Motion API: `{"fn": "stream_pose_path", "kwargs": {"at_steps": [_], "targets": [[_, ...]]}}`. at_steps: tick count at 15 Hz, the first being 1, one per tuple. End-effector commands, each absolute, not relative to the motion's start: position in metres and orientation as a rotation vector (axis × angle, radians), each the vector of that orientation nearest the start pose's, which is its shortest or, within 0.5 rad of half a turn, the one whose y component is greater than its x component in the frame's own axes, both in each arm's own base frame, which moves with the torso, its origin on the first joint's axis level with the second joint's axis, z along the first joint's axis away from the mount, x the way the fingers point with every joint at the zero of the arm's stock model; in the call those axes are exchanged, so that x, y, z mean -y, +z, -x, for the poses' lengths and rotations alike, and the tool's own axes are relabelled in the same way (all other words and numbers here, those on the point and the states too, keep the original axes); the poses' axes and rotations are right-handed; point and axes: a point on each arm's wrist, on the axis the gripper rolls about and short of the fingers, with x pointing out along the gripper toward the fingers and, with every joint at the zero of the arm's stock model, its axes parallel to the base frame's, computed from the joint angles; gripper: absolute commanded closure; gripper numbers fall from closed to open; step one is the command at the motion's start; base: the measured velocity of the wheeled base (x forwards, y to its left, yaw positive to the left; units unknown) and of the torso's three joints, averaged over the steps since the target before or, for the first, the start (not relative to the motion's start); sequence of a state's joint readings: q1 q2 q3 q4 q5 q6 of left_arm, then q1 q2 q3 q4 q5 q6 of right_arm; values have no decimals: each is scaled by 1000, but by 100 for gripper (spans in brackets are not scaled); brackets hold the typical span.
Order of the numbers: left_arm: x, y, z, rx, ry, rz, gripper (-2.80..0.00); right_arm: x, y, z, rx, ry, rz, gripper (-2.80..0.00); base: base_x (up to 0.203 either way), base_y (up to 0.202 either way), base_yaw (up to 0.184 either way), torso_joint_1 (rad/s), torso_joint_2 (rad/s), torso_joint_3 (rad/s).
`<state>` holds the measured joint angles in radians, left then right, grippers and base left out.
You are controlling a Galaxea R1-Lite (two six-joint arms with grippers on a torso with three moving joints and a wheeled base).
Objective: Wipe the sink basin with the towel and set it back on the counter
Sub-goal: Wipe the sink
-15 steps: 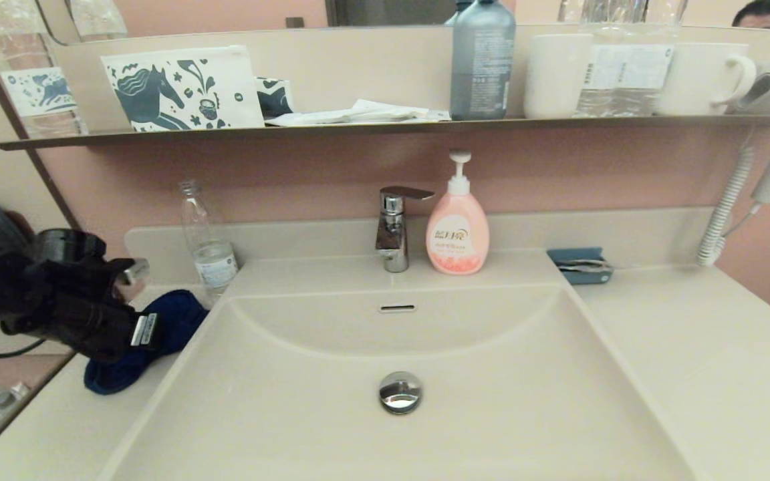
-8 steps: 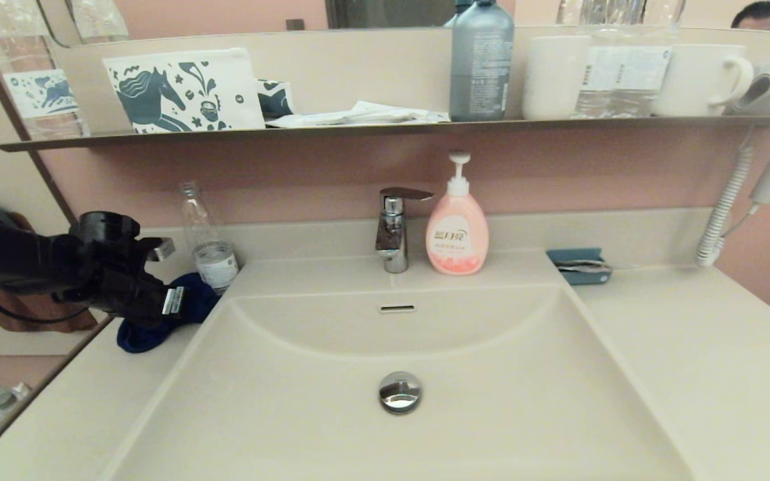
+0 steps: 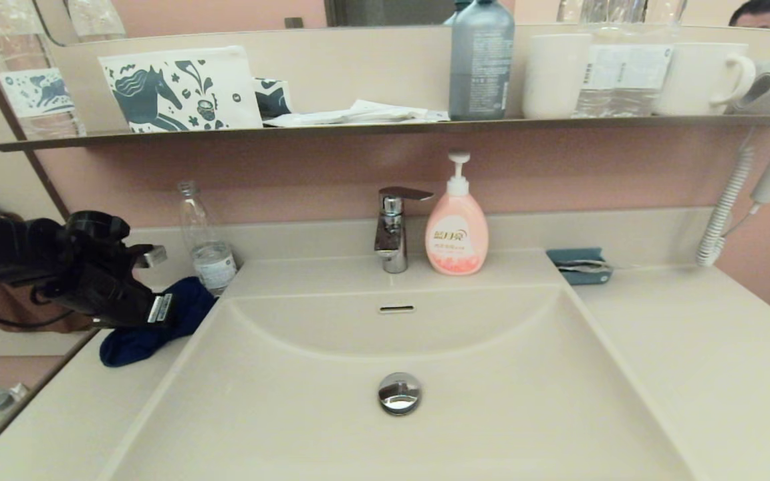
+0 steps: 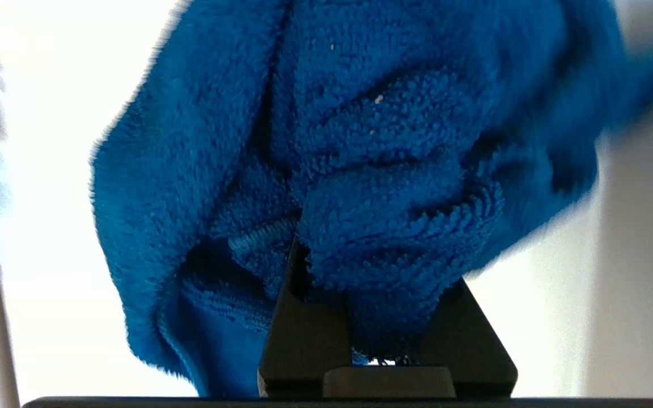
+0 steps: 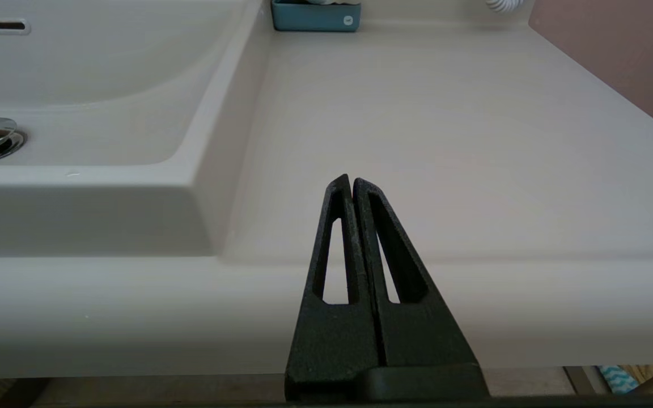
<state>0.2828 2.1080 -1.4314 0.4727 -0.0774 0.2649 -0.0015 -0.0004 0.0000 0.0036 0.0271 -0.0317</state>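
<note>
- One sink basin (image 3: 398, 401), unchanged, lies right of the left claw (image 3: 158, 284).
- One worktop (image 3: 692, 347).
- One blue towel (image 3: 151, 327), pinched in the left claw, now hangs lower, trailing over the worktop's left side.
- Right claw (image 5: 352, 182), pressed together, hovers off the worktop's front edge.

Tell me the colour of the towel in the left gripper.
Deep blue; the towel shows best in the left wrist view, clamped in the left gripper.
</note>
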Motion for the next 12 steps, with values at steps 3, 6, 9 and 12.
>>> {"fn": "stream_pose_path", "kwargs": {"at_steps": [3, 6, 9, 12], "targets": [[-125, 139, -334, -1196, -101, -15, 0, -1, 75, 23, -3, 26, 32, 0, 0, 0, 0, 0, 0, 0], [-143, 136, -334, -1146, -225, 40, 0, -1, 75, 23, -3, 26, 32, 0, 0, 0, 0, 0, 0, 0], [-153, 118, -342, -1095, -380, 133, 0, -1, 75, 23, -3, 26, 32, 0, 0, 0, 0, 0, 0, 0], [-157, 91, -348, -1061, -503, 230, 0, -1, 75, 23, -3, 26, 32, 0, 0, 0, 0, 0, 0, 0]]}}
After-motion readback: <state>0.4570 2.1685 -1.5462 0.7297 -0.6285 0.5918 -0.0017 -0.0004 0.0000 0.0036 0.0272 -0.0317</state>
